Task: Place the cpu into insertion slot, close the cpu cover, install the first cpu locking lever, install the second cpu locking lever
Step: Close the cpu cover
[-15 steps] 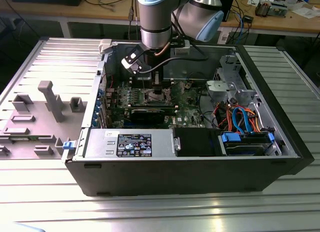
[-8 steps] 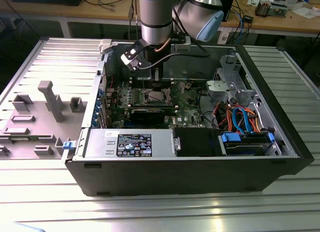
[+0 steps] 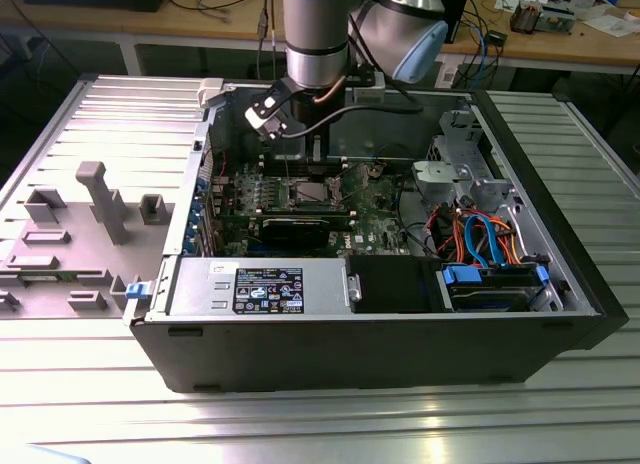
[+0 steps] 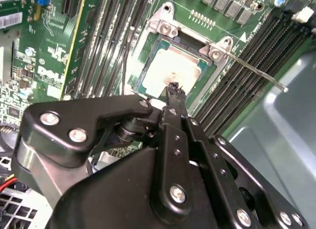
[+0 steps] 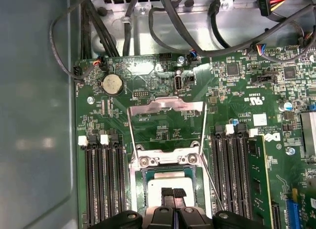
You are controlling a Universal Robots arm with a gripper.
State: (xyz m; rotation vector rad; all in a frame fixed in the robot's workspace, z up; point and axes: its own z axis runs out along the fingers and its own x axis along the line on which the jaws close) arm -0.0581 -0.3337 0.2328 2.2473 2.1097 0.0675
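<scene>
The cpu (image 4: 170,68) lies flat in the insertion slot (image 4: 143,73), its pale silver top showing in both wrist views (image 5: 170,180). My gripper (image 4: 173,89) is shut, its dark fingertips (image 5: 168,193) pressed together right over the cpu's top; whether they touch it I cannot tell. The cpu cover (image 5: 165,106) is swung open, lying back on the green board beyond the slot's hinge. A thin locking lever (image 4: 256,73) sticks out free beside the slot, and thin rods (image 5: 205,133) run along the open cover. In the exterior view the slot (image 3: 310,193) lies under the arm (image 3: 315,44).
Long black memory slots (image 5: 101,184) flank the socket on both sides. A black expansion card (image 3: 300,227), a power supply (image 3: 260,287) and a cable bundle (image 3: 480,234) fill the case. Grey fixtures (image 3: 100,199) stand on the table at the exterior view's left.
</scene>
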